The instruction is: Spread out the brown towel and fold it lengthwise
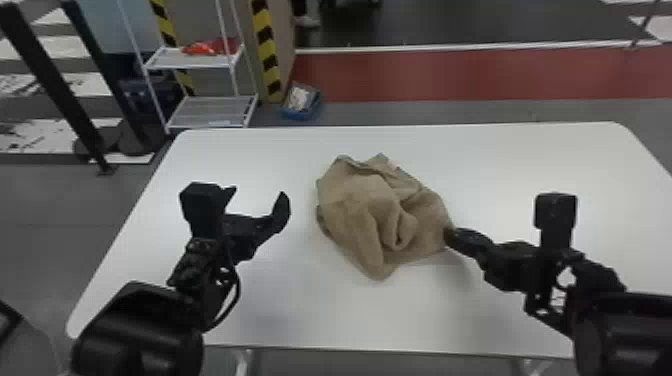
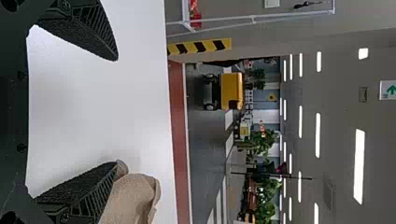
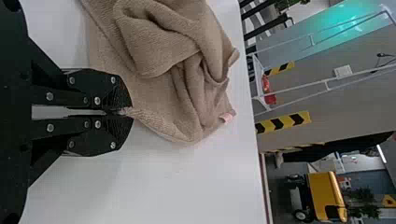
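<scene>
Crumpled brown towel (image 1: 360, 200), centre frame, on a white desk (image 1: 525, 155). My right hand (image 1: 449, 236) pinches its edge; best keep tension while my spread left hand (image 1: 257, 194), centre-left, catches another corner.

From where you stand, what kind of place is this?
Probably a big workshop or robot lab: there's a white table, black-and-yellow striped tape and a yellow cart on the wide floor behind.
</scene>
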{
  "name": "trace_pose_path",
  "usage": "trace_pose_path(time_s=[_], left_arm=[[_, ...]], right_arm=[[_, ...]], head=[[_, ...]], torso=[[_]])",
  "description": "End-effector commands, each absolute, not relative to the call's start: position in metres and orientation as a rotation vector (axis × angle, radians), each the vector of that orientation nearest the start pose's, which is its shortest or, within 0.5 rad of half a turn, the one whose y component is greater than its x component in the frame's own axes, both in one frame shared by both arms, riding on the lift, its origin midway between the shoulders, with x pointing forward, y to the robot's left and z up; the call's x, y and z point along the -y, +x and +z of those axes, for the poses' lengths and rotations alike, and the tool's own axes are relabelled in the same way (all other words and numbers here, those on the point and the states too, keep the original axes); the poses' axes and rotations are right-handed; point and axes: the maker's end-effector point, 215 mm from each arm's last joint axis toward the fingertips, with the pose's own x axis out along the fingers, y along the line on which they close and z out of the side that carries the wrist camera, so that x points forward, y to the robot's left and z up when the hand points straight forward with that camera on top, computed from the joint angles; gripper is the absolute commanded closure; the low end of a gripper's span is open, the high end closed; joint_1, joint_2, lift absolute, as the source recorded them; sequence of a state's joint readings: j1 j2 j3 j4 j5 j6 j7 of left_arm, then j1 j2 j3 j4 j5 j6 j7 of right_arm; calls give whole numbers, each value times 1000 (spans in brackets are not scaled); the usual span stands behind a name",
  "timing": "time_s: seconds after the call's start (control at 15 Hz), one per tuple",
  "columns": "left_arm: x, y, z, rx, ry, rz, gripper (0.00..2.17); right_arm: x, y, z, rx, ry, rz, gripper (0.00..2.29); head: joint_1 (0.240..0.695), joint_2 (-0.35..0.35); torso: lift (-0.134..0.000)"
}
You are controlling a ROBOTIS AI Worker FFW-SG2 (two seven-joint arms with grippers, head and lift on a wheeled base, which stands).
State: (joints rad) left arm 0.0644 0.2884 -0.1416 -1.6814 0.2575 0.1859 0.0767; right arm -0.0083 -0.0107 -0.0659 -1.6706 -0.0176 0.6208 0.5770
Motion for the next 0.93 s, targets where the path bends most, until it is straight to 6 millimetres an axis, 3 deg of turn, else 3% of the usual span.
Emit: trace_pose_path(time_s=[0.0, 0.07, 0.13, 0.2, 0.4, 0.47, 0.67, 0.73, 0.87], left_arm=[[-245, 570, -386, -182, 40, -87, 83], [-245, 569, -387, -184, 40, -86, 83], [-245, 567, -388, -184, 38, -85, 83], [-248, 567, -388, -184, 39, -82, 83], [-247, 566, -389, -186, 35, -88, 83], [-248, 566, -390, -187, 37, -89, 83], [-236, 568, -389, -185, 31, -111, 83], [-224, 569, -387, -182, 27, -130, 83], [-197, 572, -389, -185, 20, -180, 83]], right_arm=[[138, 557, -374, -393, 179, 523, 1659], [138, 564, -343, -348, 180, 524, 1659], [149, 572, -312, -304, 184, 503, 1659], [167, 580, -294, -274, 185, 462, 1659], [249, 587, -288, -217, 218, 269, 1659], [284, 579, -296, -210, 245, 211, 1663], [329, 559, -352, -305, 190, 120, 1663], [340, 550, -380, -363, 150, 105, 1663], [329, 536, -405, -382, 151, 151, 1663]], head=[[695, 95], [695, 96], [695, 97], [695, 97], [695, 57], [695, 35], [695, -29], [695, -62], [695, -95]], torso=[[-120], [-120], [-120], [-120], [-120], [-120], [-120], [-120], [-120]])
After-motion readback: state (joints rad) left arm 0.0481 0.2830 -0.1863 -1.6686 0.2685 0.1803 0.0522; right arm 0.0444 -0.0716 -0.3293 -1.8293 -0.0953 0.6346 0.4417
